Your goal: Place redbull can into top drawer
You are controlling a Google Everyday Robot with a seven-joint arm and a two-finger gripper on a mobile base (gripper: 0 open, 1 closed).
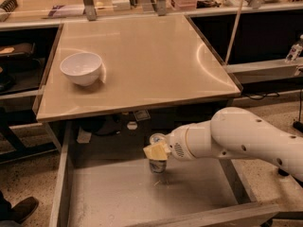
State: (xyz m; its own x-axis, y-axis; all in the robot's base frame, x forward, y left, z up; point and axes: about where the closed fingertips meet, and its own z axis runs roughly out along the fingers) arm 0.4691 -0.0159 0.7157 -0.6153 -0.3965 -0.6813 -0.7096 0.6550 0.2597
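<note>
The redbull can (157,166) stands upright on the pale grey bottom of the open top drawer (137,197), near its back middle, just below the tabletop's front edge. Its silver top shows above the fingers. My gripper (157,150) reaches in from the right on the white arm (246,138). Its pale yellow fingers (154,151) are closed around the can's upper half and hide that part of it.
A white bowl (81,68) sits on the beige tabletop (156,60) at the left. The drawer's side walls (60,188) and front rail (213,216) frame the can. A shoe (19,209) shows on the floor at the lower left. Shelves stand behind.
</note>
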